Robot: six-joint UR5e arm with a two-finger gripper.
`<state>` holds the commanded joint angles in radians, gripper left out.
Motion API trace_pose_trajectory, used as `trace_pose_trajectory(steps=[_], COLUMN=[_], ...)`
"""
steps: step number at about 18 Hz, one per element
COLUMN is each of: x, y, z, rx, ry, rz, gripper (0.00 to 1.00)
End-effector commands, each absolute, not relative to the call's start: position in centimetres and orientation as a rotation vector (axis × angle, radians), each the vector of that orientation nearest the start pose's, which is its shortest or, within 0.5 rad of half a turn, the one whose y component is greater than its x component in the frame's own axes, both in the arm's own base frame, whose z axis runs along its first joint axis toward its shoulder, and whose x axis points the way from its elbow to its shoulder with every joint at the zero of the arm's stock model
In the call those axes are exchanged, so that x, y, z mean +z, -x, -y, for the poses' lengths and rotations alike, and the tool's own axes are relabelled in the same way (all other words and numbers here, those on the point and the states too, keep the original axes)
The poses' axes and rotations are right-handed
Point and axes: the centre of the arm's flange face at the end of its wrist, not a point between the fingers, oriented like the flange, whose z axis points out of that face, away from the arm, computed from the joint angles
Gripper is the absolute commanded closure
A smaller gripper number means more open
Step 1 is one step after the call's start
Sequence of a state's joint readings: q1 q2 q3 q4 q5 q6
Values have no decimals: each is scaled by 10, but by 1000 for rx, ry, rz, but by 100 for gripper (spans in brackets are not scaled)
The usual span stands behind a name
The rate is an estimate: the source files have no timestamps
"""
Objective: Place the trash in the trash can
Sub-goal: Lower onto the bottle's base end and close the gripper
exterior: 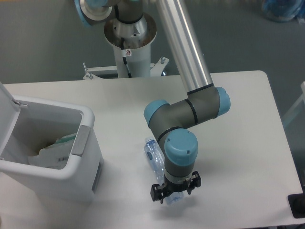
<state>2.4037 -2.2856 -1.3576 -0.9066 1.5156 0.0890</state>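
1. The trash can (71,162) stands on the left part of the white table (248,124), its hinged lid (7,112) tipped up and back at its left side, the mouth open to view

2. On the can's front wall, at the rim facing the arm, sits the grey latch (82,138)

3. Inside the can lies the flat white packet (55,155), resting low against the near inner wall (its label cannot be read from here)

4. To the right of the can, apart from it, the clear bluish bottle (153,155) lies on its side on the table, its cap end nearer the can's latch and its body running away toward the front edge

5. The gripper (174,191) is down over the far end of that bottle, right of the can and nearer the front of the table than the can's latch

6. Its two dark fingers stand one on each side of the bottle's lower end, with the bottle's clear body showing between them; whether they press on it or only straddle it cannot be told, as the wrist hides the contact

7. The arm's grey wrist with its blue caps (181,148) rises directly above the gripper and covers the bottle's middle; the silver upper link slants away from the can toward the pedestal base (129,36) behind the table
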Motion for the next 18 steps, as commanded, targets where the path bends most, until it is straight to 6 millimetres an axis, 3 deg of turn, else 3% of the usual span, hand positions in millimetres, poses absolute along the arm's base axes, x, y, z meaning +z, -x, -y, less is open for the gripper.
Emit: trace_pose_trajectory(steps=[9, 18], x=[190, 182], y=[456, 449], z=[-597, -606], rx=[70, 63], ry=[2806, 2819], rz=[1088, 1068], gripper=[0, 0])
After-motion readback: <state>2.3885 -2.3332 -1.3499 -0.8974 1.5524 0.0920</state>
